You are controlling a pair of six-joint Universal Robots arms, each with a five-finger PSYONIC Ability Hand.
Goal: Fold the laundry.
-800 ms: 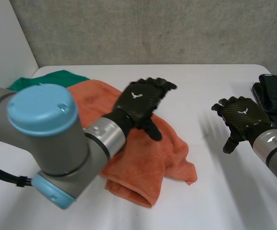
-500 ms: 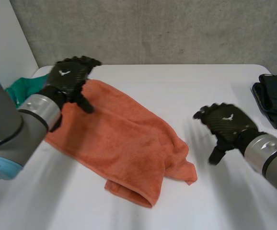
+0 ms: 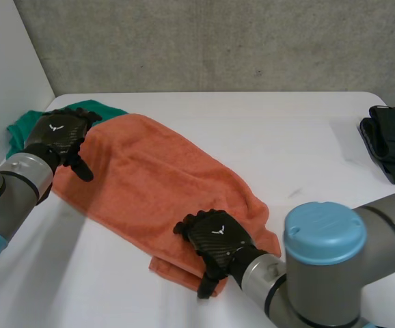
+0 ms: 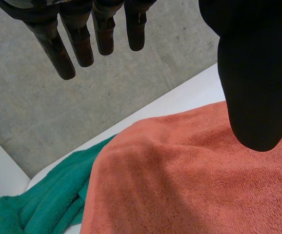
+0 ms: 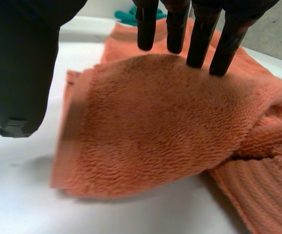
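— On the table, where's the orange towel?
— Lying rumpled. Left robot hand over its far corner, right robot hand at its near fold, both with fingers straight, gripping nothing.

Orange towel, green cloth, white table

Towel lies slantwise across the tabletop, running from far left down to near centre. Behind its far-left end, a second cloth pokes out, touching it. Left hand is over that far-left end. Right hand is over the near end where the towel doubles up, fingers at the fold, thumb beside it. Well apart at the right edge sits a folded pile.
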